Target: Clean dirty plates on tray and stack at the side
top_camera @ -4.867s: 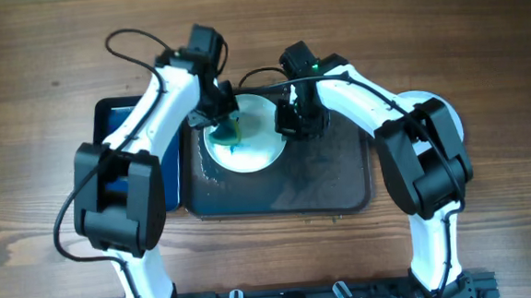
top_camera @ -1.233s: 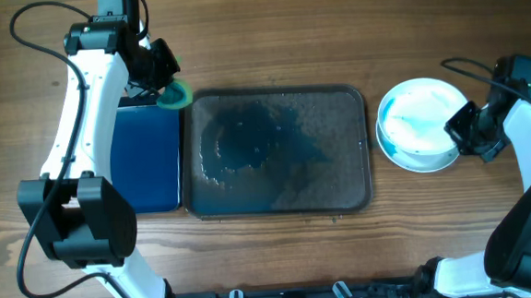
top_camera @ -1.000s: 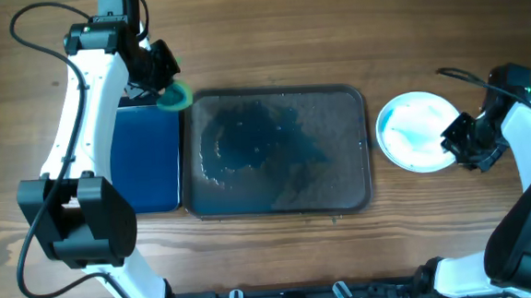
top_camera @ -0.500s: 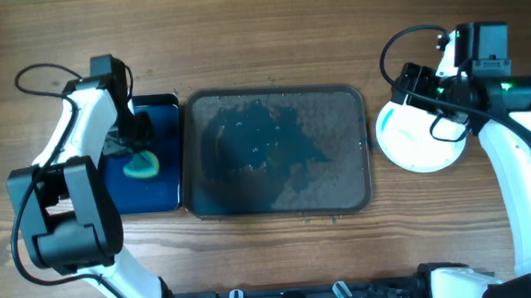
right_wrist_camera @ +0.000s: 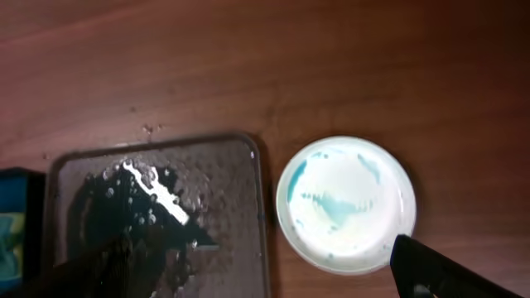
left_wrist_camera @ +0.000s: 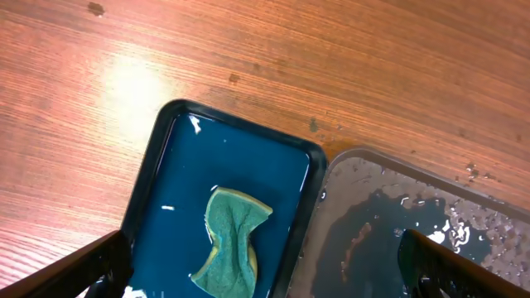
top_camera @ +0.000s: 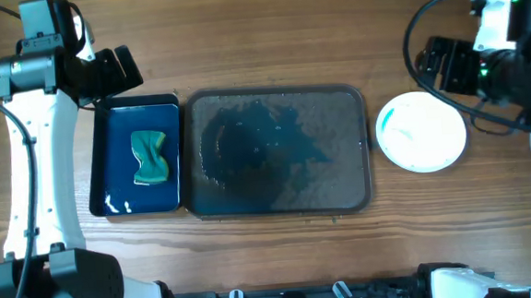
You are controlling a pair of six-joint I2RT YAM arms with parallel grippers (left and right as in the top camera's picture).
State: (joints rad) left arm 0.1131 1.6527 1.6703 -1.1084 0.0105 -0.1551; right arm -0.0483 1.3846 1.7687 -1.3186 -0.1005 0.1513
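While we watch the left side, the left gripper (left_wrist_camera: 263, 261) has pulled up and back from where it was half a second ago, low over the small blue tray (top_camera: 120, 190). Its fingers now stand spread wide, one at each lower corner of the wrist view, with nothing between them. The green sponge (top_camera: 151, 157) it was carrying lies let go in the middle of that blue tray, crumpled and pinched at the waist, in a film of water.

Moving to the middle, we see the grey tray (top_camera: 341, 177) just beside the blue one, their long sides touching or nearly so. It is wet and speckled with drops, with a dark blue puddle left of centre. The plate scrubbed there a few seconds ago is gone from it.

Over to the right, the plates (top_camera: 421, 131) sit on the wooden table (top_camera: 268, 38) just off the grey tray's right edge, teal smears on the top one. How many are stacked we cannot tell from above. The right gripper (right_wrist_camera: 277, 265), at the plates' far rim a moment ago, has lifted clear, its fingers spread wide and holding nothing.
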